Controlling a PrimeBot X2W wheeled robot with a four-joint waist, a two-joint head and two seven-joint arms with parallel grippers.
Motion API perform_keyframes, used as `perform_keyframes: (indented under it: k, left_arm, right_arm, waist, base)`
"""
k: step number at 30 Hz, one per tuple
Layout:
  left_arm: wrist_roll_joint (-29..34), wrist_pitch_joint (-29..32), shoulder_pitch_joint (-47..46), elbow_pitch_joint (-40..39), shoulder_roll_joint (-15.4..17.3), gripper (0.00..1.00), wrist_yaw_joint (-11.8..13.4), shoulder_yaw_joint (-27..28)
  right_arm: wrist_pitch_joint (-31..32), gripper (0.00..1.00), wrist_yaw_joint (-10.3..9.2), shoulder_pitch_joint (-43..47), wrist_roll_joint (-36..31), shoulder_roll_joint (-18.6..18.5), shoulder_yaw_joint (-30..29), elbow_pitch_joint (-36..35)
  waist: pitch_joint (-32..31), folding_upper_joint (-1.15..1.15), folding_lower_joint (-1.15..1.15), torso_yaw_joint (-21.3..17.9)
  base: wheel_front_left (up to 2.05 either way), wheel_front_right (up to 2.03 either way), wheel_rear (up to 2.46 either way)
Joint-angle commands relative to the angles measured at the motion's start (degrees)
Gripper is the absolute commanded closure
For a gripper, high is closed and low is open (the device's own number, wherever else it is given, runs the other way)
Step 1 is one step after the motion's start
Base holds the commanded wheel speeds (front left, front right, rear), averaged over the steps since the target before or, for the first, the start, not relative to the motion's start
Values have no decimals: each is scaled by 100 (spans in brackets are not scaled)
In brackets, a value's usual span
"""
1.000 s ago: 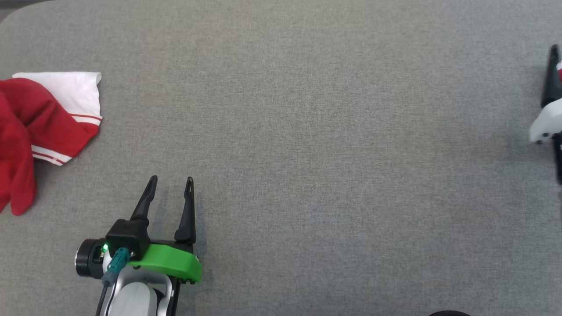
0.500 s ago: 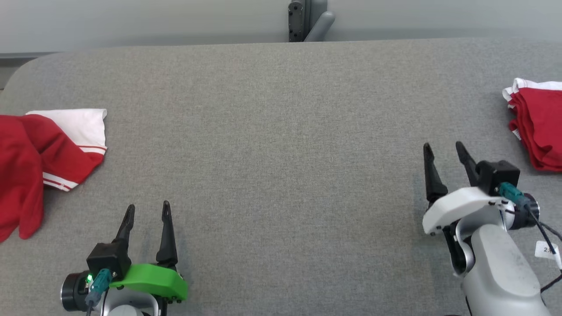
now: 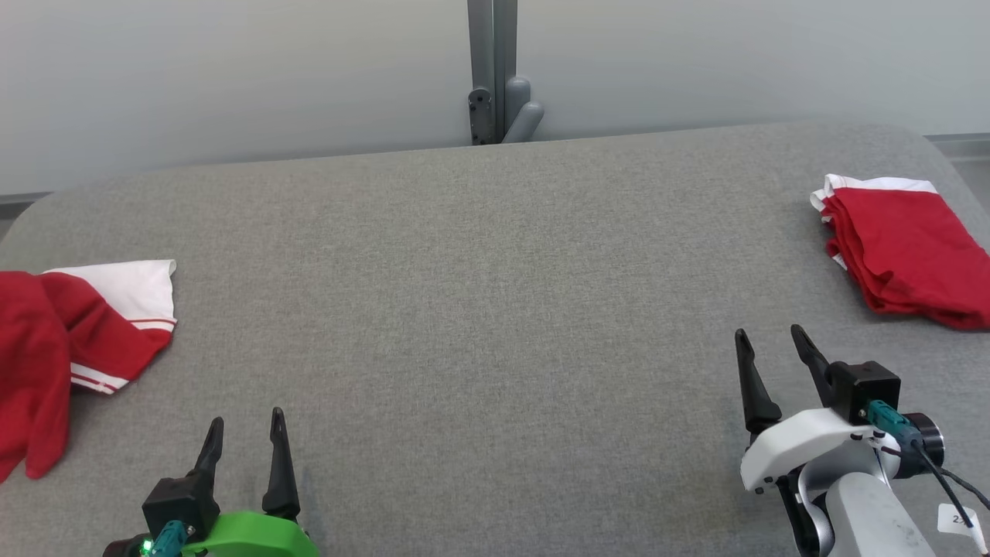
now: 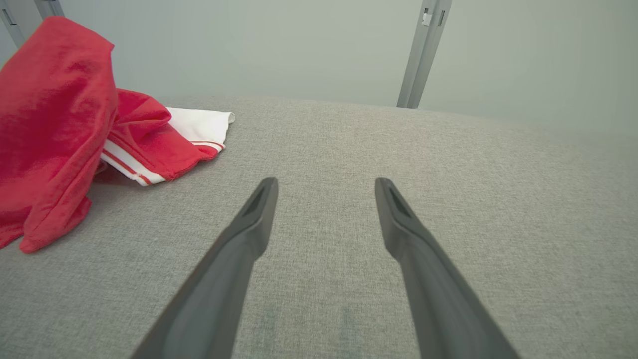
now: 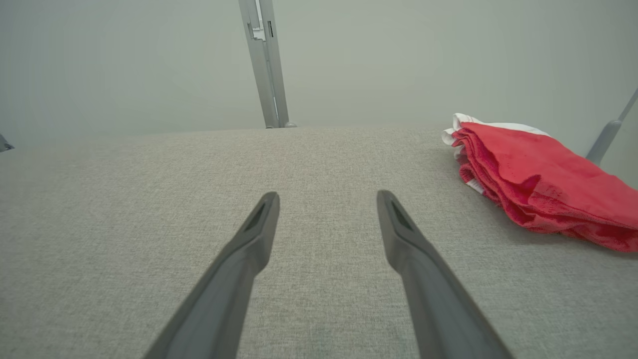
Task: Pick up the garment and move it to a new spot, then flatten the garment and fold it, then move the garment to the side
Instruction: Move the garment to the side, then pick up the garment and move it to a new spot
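Folded red jersey garment (image 3: 901, 247) lies aside; crumpled red-and-white garment (image 3: 69, 340) apparently awaits pickup. Left hand (image 3: 247, 418), right hand (image 3: 769, 333): apart, empty.

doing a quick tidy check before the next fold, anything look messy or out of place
The red garment at the table's left edge lies crumpled, with one white sleeve splayed out. The folded red shirt on the right looks neat. Nothing is spilled or damaged.

Crumpled garment (image 3: 69, 340) far left, seemingly folded garment (image 3: 905, 247) far right, left pincer (image 3: 246, 418) and right pincer (image 3: 769, 333) spread
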Motion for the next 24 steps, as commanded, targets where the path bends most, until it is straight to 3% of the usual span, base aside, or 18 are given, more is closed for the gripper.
perform_keyframes:
  k: [1,18,24]
  left_arm:
    - [5,-1,91,10,29,0,-8,15]
    - [102,-1,151,-41,28,0,10,-30]
    - [71,-1,-3,82,31,0,73,-52]
  right_arm:
    - [-15,0,-9,105,35,-12,-16,-67]
    - [-15,0,-9,348,198,-10,66,-243]
    - [-15,0,-9,326,173,-10,279,-242]
  waist:
    - [-165,0,0,-123]
    - [-230,0,0,-42]
    - [-131,0,0,427]
  base:
    - [0,0,0]
    - [0,0,0]
    - [0,0,0]
